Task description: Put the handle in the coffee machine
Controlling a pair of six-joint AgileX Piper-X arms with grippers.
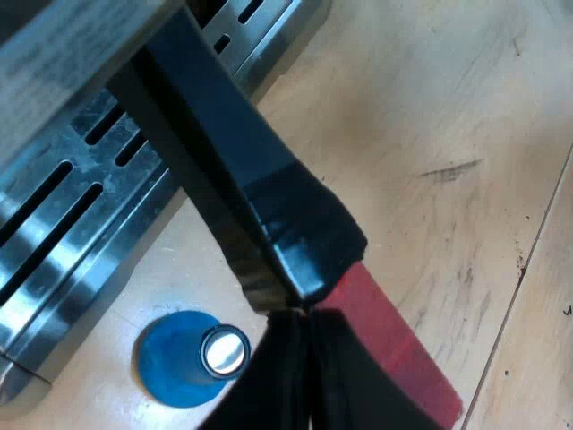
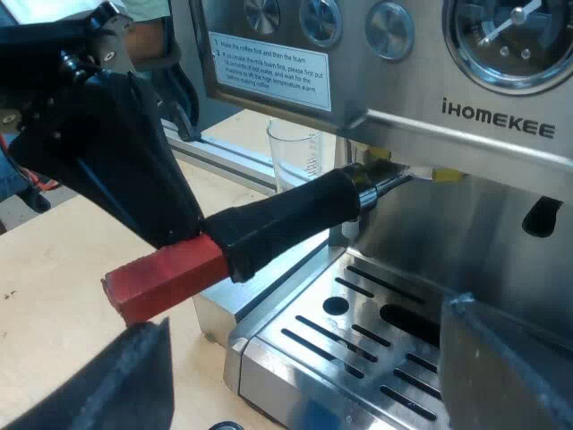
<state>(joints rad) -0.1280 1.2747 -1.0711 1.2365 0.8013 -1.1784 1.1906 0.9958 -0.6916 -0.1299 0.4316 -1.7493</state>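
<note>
Handle (image 2: 286, 219) reaches under the espresso machine (image 2: 483, 206) front, pressed near its red end by my left hand (image 1: 303, 315); my right hand (image 2: 304, 358) hangs released.

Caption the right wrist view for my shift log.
Left gripper presses against the handle near its red end, metal head up under the machine front, measuring glass beyond, drip tray below.

Blue tamper (image 1: 183, 363), espresso machine (image 1: 63, 224) on wooden table (image 1: 430, 134)

holder (image 2: 286, 219): at machine (image 2: 501, 134) front, over drip tray (image 2: 358, 349)
tamper (image 1: 192, 358): on counter (image 1: 430, 134), just beside drip tray
measuring glass (image 2: 294, 152): behind holder
</note>
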